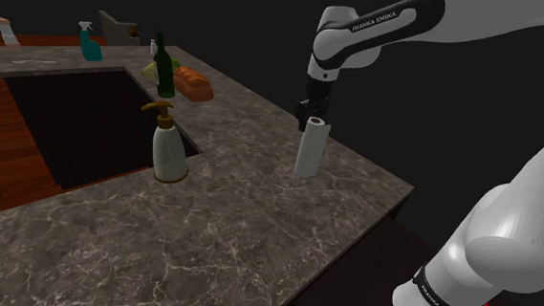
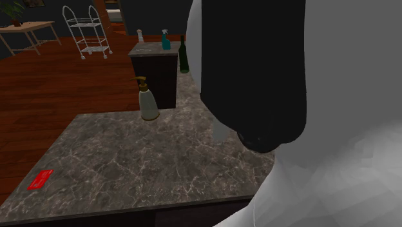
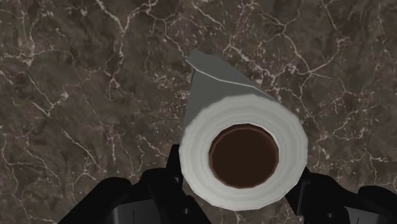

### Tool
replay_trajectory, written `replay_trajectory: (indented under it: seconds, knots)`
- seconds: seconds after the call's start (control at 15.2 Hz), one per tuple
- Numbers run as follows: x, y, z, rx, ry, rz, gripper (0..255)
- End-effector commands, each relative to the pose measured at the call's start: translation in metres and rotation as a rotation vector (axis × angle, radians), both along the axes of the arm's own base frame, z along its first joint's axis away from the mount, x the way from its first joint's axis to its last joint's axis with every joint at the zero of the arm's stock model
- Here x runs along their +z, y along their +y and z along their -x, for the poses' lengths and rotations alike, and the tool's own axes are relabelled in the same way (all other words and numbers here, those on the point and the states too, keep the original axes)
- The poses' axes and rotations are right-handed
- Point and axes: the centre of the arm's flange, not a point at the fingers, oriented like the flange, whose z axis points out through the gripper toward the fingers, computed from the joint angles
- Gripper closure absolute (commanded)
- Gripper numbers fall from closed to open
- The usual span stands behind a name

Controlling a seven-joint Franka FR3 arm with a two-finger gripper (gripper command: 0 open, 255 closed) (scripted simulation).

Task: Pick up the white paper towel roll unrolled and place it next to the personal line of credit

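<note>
The paper towel roll (image 1: 310, 150) is being gripped standing near upright over the marble counter (image 1: 170, 248), close to the counter's right-hand edge. Its long axis is running almost vertical, tipped a little so the top end is leaning toward the shoulder view's right and the bottom end toward its left. Whether the bottom is touching the stone cannot be told. In the wrist view the open top end is being faced straight on, with the brown core (image 3: 243, 157) ringed by white paper and a loose sheet edge being shown down the side. The gripper (image 1: 313, 114) is being pointed down onto the roll's top, and the fingers (image 3: 159, 188) are being pressed against both sides of it, clamped. The arm (image 1: 397, 21) is being reached in from the shoulder view's right, forearm near level, wrist bent down; "FRANKA EMIKA" is being read on it. A red card (image 2: 40, 179) is lying flat at a counter corner, well apart from the roll, its print too small to read. A soap dispenser (image 1: 167, 143) and a green bottle (image 1: 163, 67) are standing beyond.
</note>
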Motion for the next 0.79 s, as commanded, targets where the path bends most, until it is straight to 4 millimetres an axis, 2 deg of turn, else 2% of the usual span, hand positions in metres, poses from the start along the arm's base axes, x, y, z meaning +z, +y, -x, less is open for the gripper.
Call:
replay_trajectory:
  seconds: [0.0, 0.73]
  knots:
    - [0.01, 0.001, 0.0, 0.0, 0.0, 0.0, 255]
    - [0.068, 0.001, 0.0, 0.0, 0.0, 0.0, 255]
